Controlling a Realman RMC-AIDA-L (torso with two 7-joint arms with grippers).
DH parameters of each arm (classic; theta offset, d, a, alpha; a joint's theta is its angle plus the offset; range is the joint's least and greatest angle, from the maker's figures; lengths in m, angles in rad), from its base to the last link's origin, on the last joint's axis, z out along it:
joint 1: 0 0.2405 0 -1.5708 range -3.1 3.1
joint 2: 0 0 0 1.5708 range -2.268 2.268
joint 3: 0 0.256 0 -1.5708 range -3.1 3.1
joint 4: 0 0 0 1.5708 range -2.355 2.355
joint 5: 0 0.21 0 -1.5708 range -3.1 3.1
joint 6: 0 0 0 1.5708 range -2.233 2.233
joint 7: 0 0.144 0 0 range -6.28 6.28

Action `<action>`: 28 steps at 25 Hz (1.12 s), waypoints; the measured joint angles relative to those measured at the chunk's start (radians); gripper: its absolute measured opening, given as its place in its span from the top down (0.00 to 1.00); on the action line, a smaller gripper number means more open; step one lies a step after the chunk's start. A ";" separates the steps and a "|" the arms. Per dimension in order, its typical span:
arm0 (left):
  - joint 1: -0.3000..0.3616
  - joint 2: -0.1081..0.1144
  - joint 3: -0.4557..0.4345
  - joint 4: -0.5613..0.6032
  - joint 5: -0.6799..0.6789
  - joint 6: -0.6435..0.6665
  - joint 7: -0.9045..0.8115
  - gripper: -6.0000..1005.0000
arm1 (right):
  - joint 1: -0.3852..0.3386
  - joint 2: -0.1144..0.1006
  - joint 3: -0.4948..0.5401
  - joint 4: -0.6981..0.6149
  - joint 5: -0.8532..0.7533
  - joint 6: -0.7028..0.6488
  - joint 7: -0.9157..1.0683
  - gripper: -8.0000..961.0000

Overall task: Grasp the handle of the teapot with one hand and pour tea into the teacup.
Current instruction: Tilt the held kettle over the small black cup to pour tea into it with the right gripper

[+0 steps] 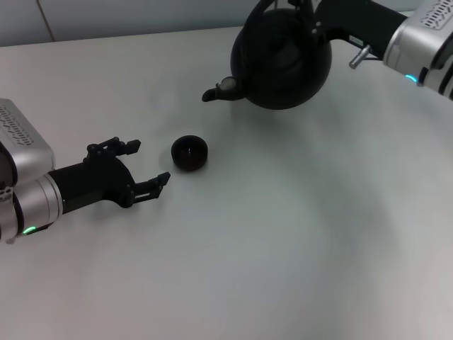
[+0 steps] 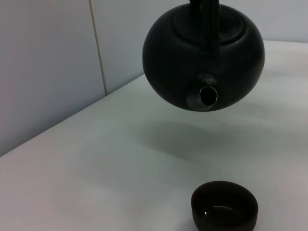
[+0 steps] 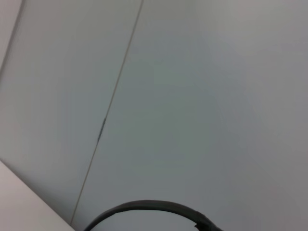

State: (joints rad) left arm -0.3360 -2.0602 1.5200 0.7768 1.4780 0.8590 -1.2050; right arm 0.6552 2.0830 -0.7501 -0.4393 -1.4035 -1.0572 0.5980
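Teapot (image 1: 287, 60) hangs by its handle (image 1: 265, 8) from my right gripper (image 1: 306, 15) (clamped); left gripper (image 1: 145, 164) open beside teacup (image 1: 190, 153). Spout's well short of the cup, so I judge tipping now spills.

Plain white table (image 1: 283, 248), pale panelled wall (image 2: 48, 62) w/ vertical seam, soft, prob. overhead light

You have one teapot (image 1: 283, 60): round, matte black, held clear of the table, spout aimed toward the teacup. Its handle (image 3: 149, 209) arches overhead. One teacup (image 1: 190, 152): small, black, upright, resting on the table.
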 joint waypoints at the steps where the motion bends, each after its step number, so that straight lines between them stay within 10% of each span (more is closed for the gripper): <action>1: 0.000 0.000 -0.001 0.000 0.000 0.000 0.000 0.19 | 0.003 0.000 -0.007 -0.002 0.000 0.006 0.000 0.88; 28: -0.008 0.000 -0.006 -0.006 0.001 -0.004 0.002 0.19 | 0.024 0.003 -0.167 -0.056 0.002 0.096 -0.004 0.89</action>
State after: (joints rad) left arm -0.3437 -2.0601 1.5140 0.7704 1.4787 0.8547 -1.2034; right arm 0.6795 2.0862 -0.9172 -0.4950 -1.4014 -0.9612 0.5940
